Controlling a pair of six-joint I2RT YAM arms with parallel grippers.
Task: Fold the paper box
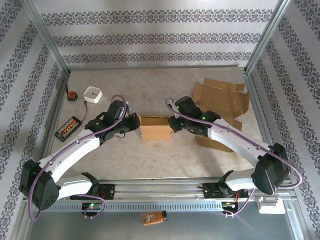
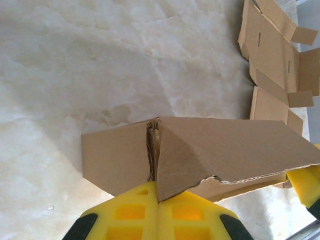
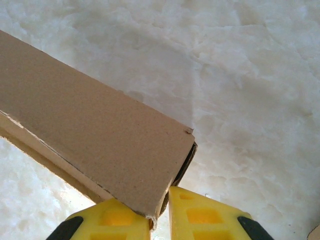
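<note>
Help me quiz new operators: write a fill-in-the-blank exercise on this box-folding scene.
1. Seen from above, the left gripper is shut on the ___ end of the box.
2. The right gripper, shut on the box's other end, has fingers coloured ___.
3. Seen from above, flat cardboard sheets lie on the table to the ___ of the box.

Missing words: left; yellow; right.

Paper box (image 1: 155, 127) centre, flat cardboard (image 1: 222, 100) behind right
</note>
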